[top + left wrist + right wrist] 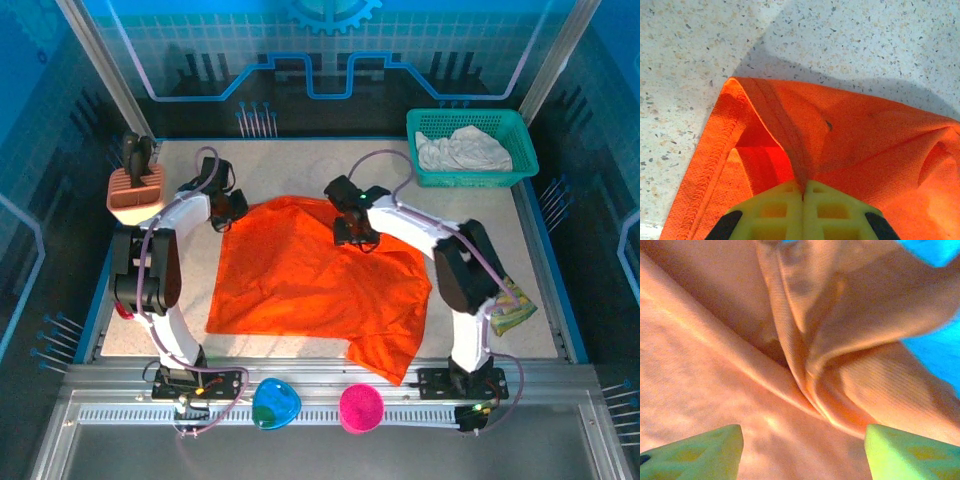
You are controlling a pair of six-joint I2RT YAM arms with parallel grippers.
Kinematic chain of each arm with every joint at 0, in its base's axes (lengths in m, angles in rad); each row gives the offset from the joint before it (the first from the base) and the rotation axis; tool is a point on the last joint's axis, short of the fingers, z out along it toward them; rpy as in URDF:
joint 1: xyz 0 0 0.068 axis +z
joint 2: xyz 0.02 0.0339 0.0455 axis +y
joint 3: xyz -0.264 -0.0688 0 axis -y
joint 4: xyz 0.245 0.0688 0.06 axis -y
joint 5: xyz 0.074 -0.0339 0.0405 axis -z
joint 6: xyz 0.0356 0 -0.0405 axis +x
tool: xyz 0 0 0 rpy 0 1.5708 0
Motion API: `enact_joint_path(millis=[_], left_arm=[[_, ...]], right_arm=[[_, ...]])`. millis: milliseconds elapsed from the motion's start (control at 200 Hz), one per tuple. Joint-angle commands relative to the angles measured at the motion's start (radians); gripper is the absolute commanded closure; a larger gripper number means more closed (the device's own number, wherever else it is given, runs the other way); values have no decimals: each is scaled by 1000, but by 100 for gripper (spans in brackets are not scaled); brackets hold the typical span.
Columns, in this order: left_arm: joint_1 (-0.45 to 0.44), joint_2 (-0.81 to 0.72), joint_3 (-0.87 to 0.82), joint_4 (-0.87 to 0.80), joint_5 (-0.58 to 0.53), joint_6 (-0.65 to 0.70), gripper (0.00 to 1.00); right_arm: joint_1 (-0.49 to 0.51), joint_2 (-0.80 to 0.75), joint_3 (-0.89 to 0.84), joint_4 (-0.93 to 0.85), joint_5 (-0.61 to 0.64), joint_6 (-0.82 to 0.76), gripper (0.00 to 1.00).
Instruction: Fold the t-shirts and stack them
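the left claw [803, 187] is clamped on the far-left corner of the orange t-shirt [310, 285], which spreads near-right across the counter [290, 160], while the right claw [802, 442] stands apart over a fold at its far edge.

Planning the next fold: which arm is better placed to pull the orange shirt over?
Left. The left end effector is shut on the orange shirt at a hem corner; the right end effector hangs open over bunched cloth.
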Motion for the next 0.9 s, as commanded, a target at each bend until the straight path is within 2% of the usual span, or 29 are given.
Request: enact_joint_path(millis=[0,125,320,405,601,896], left_arm=[[-3,-4,-8,3,-15,7,100],[-3,2,-3,6,-9,4,100],[-3,10,5,7,4,-1,100],[-3,10,9,5,9,-1,100],[-3,7,20,0,6,-1,100],[4,66,125,-42,-8,41,100]], right_arm=[[6,-170,-97,-85,28,12,32],[-2,-283,-257,-99,-21,52,36],[-1,-353,-537,-3,-152,148,63],[-1,-350,-607,43,-178,178,73],[-22,-242,-580,84,-143,165,80],[-169,-96,-467,155,-102,74,89]])
